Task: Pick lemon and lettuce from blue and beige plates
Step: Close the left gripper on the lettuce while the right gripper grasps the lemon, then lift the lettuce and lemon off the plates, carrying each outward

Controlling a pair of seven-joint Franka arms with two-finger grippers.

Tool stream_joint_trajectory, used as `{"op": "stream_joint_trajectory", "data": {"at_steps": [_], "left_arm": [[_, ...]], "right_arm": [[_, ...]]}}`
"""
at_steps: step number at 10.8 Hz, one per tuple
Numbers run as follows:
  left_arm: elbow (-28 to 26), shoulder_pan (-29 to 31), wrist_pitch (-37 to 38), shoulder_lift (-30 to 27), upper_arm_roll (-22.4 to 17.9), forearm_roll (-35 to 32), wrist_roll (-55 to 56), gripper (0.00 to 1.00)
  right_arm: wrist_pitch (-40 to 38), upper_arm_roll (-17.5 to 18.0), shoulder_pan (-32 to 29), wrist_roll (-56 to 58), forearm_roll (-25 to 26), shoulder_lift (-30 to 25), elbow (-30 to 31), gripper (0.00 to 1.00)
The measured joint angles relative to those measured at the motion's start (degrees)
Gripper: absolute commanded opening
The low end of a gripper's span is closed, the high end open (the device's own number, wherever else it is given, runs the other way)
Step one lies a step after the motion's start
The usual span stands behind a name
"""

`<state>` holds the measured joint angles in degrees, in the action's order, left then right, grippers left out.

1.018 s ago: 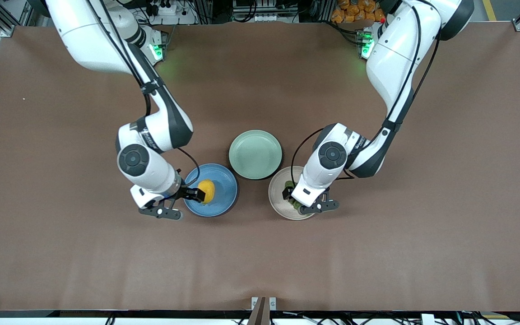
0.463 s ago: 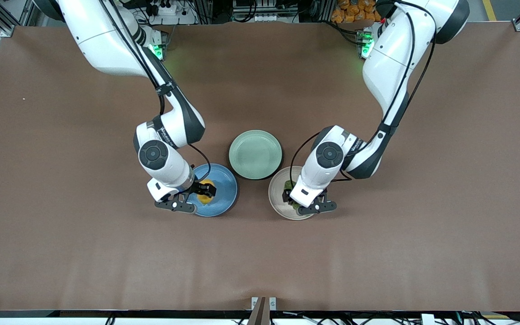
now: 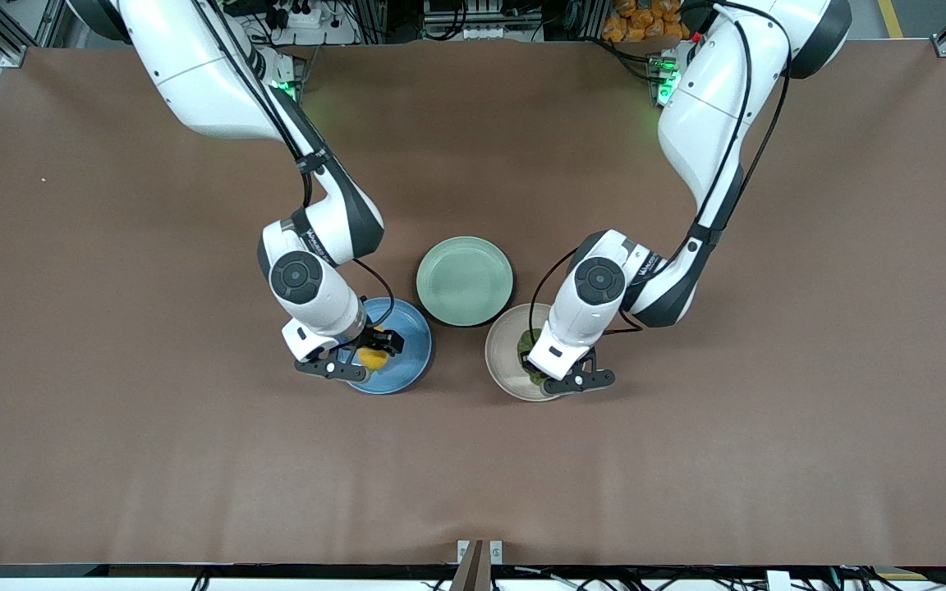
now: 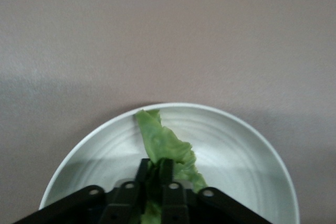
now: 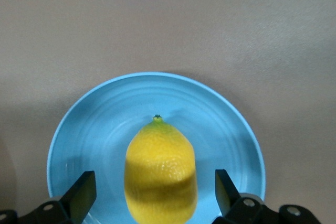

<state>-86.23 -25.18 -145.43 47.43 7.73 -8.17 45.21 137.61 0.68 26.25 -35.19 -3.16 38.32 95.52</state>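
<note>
The lemon (image 3: 373, 357) lies on the blue plate (image 3: 412, 341). In the right wrist view the lemon (image 5: 160, 174) sits between the open fingers of my right gripper (image 5: 155, 192), with a gap on each side, over the blue plate (image 5: 94, 129). My right gripper (image 3: 368, 351) is low over that plate. My left gripper (image 3: 535, 368) is over the beige plate (image 3: 499, 353) and is shut on the lettuce (image 3: 529, 341). In the left wrist view my left gripper (image 4: 156, 169) pinches the green leaf (image 4: 164, 145) above the beige plate (image 4: 236, 145).
A pale mint-green plate (image 3: 465, 280) stands between the two plates, farther from the front camera. Bare brown table (image 3: 473, 476) lies all round.
My right gripper has moved toward the middle of the blue plate and now straddles the lemon. My left gripper has stayed on the lettuce; the beige plate shifted slightly.
</note>
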Motion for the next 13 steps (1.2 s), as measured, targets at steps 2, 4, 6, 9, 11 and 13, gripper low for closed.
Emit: {"op": "stream_joint_trajectory", "data": {"at_steps": [2, 4, 6, 9, 11, 13], "left_arm": [[0.25, 0.02, 2.99, -1.82, -0.05, 0.00, 0.00, 0.00], [0.38, 0.12, 7.16, -4.59, -0.15, 0.00, 0.00, 0.00], [0.42, 0.33, 10.81, -6.85, -0.26, 0.00, 0.00, 0.00], [0.47, 1.50, 15.36, -9.95, -0.37, 0.00, 0.00, 0.00], [0.51, 1.84, 18.34, -11.73, -0.36, 0.00, 0.00, 0.00], [0.54, 2.09, 22.66, -13.89, -0.37, 0.00, -0.65, 0.00]], "right_arm": [[0.40, -0.06, 0.20, -0.04, 0.35, 0.98, 0.01, 1.00], [0.47, -0.09, 0.34, -0.04, 0.61, 1.70, 0.05, 1.00], [0.80, -0.10, 0.48, -0.05, 1.01, 2.38, 0.05, 0.80], [1.10, -0.10, 0.74, -0.05, 1.53, 2.86, 0.05, 0.47], [1.14, -0.12, 0.80, -0.28, 1.60, 2.86, -0.04, 0.36], [1.14, -0.17, 0.80, -0.63, 1.64, 2.85, -0.31, 0.31]]}}
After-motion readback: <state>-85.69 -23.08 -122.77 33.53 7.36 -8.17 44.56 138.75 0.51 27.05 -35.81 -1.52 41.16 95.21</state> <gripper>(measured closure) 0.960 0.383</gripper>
